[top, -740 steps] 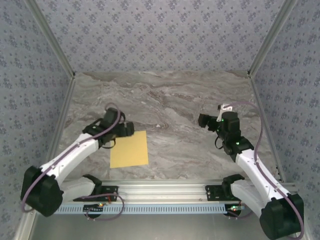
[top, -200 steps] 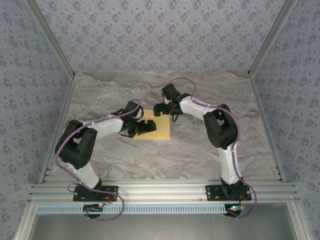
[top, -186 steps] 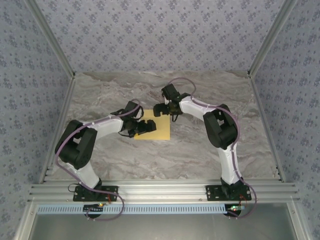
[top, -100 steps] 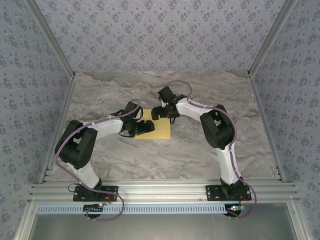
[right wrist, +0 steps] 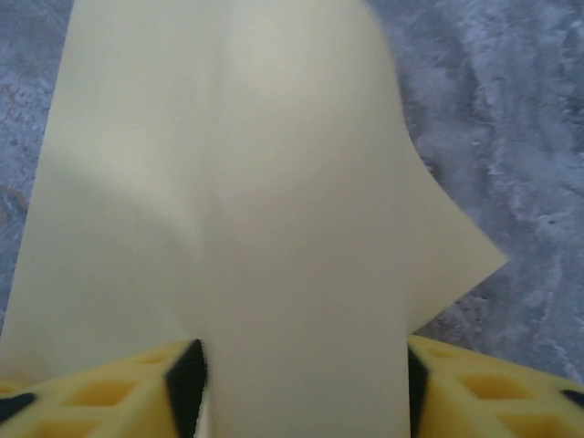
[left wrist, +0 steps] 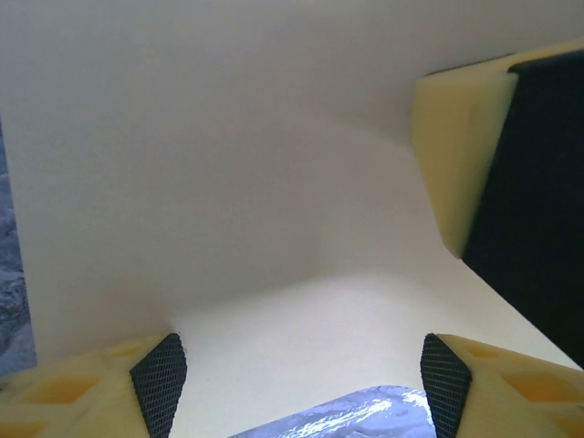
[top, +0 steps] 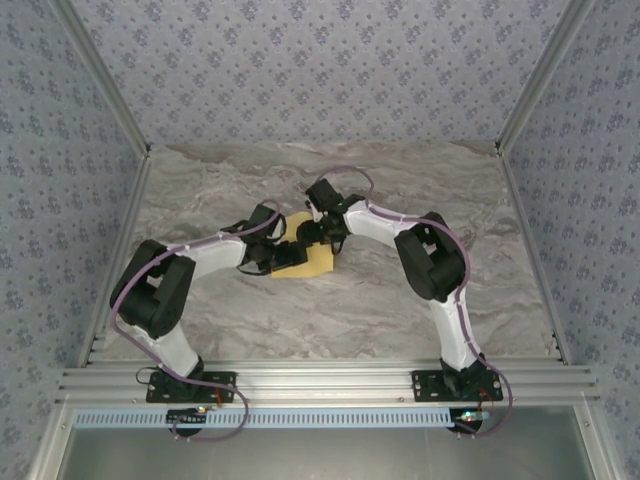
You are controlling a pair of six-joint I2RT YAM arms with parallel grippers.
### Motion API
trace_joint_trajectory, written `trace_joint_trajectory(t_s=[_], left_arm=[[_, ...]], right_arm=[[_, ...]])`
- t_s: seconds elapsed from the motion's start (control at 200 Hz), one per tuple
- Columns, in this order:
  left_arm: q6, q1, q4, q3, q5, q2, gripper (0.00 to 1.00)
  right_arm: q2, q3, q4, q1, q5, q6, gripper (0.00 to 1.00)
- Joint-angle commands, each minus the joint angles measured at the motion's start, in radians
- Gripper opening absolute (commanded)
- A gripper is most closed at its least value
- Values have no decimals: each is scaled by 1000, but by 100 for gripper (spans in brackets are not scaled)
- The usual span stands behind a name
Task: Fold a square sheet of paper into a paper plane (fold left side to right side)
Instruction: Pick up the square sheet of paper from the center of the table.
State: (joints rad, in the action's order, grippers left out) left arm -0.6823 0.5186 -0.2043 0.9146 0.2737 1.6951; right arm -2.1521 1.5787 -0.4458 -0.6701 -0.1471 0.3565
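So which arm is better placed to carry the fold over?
Probably right: the left gripper is over the near part of the square sheet of paper; the right gripper has the bowed paper between its fingers.

You see the square sheet of paper (right wrist: 274,182) bowed up between the right gripper's (right wrist: 301,370) yellow fingers (right wrist: 114,391), over the marble tabletop (right wrist: 511,137)

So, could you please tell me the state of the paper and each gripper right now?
square sheet of paper: bowed upward, not lying flat.
left gripper: jaws open, at the sheet's edge.
right gripper: jaws apart, sheet between them; grip unclear.
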Motion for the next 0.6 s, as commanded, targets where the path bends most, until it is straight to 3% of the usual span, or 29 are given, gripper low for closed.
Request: trace_joint_trajectory(t_s=[0.0, 0.175, 0.425, 0.595], left_arm=[[6, -30, 0, -32, 29, -75, 75], [8, -133, 62, -113, 145, -243, 77], [5, -301, 144, -223, 330, -521, 83], [-20, -341, 211, -239, 410, -663, 88]], right_arm=[[60, -25, -19, 0, -73, -5, 45], [174, -123, 90, 39, -239, -1, 32], [403, -328, 313, 137, -539, 54, 29], [596, -461, 425, 212, -698, 100, 26]])
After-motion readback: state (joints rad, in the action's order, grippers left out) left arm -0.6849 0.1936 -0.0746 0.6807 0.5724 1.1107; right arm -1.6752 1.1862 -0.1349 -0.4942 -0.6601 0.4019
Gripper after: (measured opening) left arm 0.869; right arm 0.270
